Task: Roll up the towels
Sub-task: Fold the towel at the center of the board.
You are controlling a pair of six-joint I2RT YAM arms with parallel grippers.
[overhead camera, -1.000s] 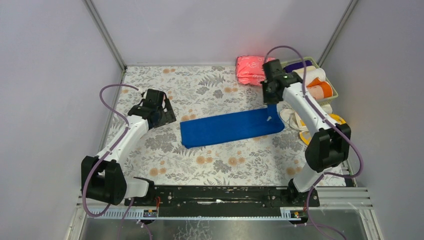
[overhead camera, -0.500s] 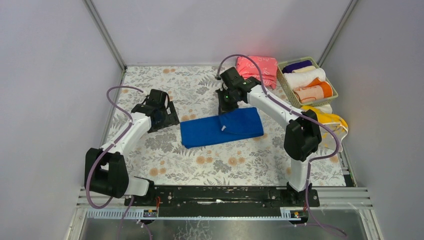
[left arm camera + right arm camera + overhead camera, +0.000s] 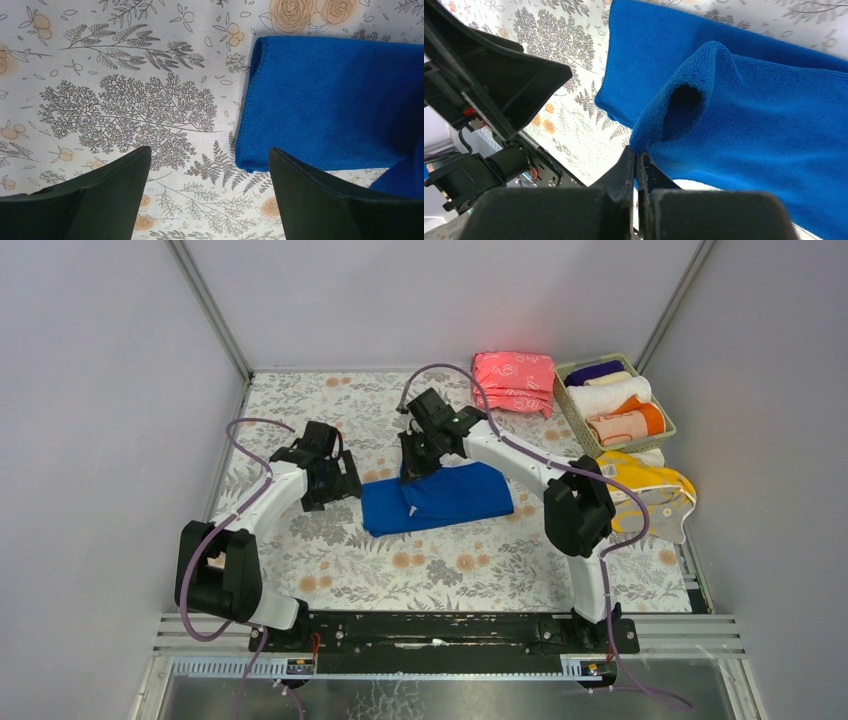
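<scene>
A royal blue towel (image 3: 450, 498) lies doubled over on itself in the middle of the flowered table. My right gripper (image 3: 413, 470) is shut on its folded-back edge (image 3: 659, 125), with the cloth pinched between the tips (image 3: 636, 156) and held over the lower layer. My left gripper (image 3: 341, 484) stands open just left of the towel's left end. In the left wrist view the towel's corner (image 3: 260, 155) lies ahead of the right finger (image 3: 320, 200), and reaches in between the fingertips (image 3: 210, 155).
A green basket (image 3: 668, 430) at the far right holds several rolled towels, white, orange and purple. A folded pink stack (image 3: 515, 380) lies beside it at the back. A yellow towel (image 3: 655, 483) and a cream one (image 3: 648, 455) lie near the right edge.
My right gripper has carried the blue towel's right end leftward over the rest, doubling it to about half its length. The left gripper has come down beside the towel's left end.
</scene>
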